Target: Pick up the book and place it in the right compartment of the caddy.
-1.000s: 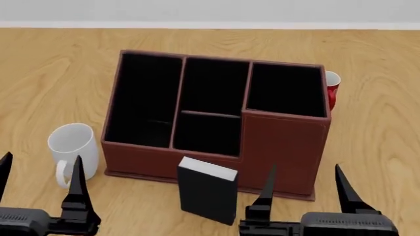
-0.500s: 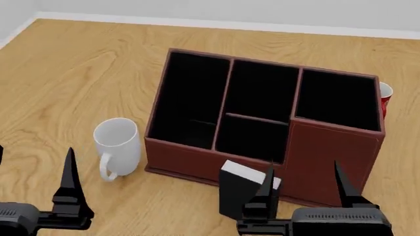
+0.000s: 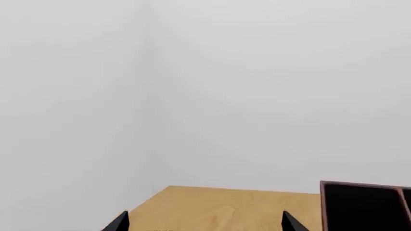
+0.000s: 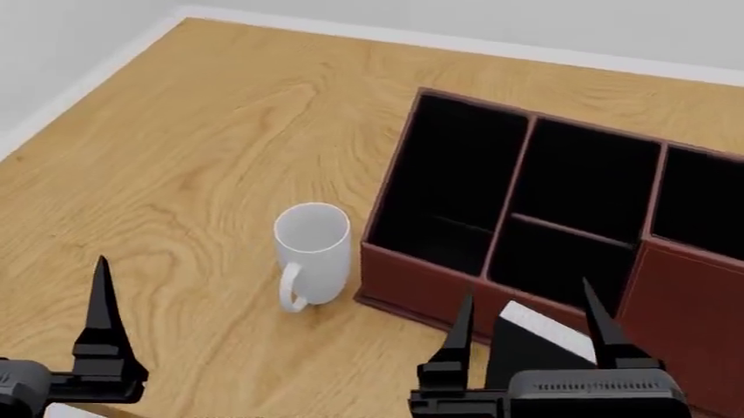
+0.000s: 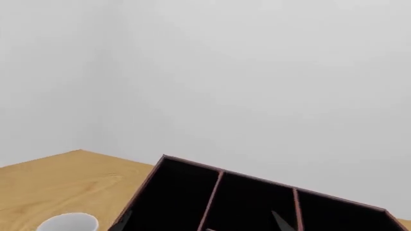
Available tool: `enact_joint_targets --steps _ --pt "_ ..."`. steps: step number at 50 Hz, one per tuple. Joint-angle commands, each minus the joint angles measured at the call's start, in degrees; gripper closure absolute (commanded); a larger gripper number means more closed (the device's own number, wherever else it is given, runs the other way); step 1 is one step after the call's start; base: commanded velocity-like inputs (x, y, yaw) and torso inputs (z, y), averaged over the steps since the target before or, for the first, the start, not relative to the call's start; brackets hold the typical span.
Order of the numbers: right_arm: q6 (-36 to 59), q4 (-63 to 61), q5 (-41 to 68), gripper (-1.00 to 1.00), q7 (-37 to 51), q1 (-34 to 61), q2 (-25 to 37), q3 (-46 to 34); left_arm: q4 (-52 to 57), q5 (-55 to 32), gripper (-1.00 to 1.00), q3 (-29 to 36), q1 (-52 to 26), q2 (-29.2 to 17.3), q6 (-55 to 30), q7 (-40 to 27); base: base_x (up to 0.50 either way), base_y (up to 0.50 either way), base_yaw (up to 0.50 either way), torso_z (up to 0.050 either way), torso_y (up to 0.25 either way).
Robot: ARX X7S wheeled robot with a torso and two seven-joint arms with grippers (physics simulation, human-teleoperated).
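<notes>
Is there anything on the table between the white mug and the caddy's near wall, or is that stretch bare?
Bare. In the head view only wood grain shows between the white mug and the caddy; they stand apart.

The table (image 4: 209, 148) looks like light varnished wood, smooth, with long flowing grain and a soft sheen. The caddy (image 4: 424, 283) has reddish-brown walls with a leather-like, faintly satin finish and a matt black lining that swallows light. At about nine o'clock from it stands a white mug (image 4: 312, 252), smooth and glazed like ceramic, mildly glossy. The book (image 4: 529, 344) at the caddy's six o'clock has a flat matt black cover and white, papery page edges. Both the left gripper (image 4: 58, 326) and right gripper (image 4: 529, 335) look like matt black hard plastic. The wall (image 3: 257, 86) is plain, matt, pale grey.
</notes>
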Motion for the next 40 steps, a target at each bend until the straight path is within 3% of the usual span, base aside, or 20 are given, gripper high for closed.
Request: enact_joint_targets --steps 1,30,40 --pt "-0.36 -0.17 0.46 -1.0 0.06 -0.1 0.48 -0.66 0.87 0.32 -1.0 0.27 0.2 -0.64 -0.29 -0.96 0.0 0.0 0.5 0.0 0.0" --pt "-0.52 1.21 1.66 -1.0 0.71 0.65 1.09 -1.77 0.74 -0.23 -1.0 1.01 0.17 -1.67 0.06 -2.13 0.0 0.0 0.5 0.0 0.0" --pt "-2.05 0.81 7.26 -1.0 -3.35 0.04 1.98 -1.75 0.27 -0.33 -1.0 1.33 0.07 -1.95 0.38 -2.48 0.11 -0.22 0.0 0.0 0.0"
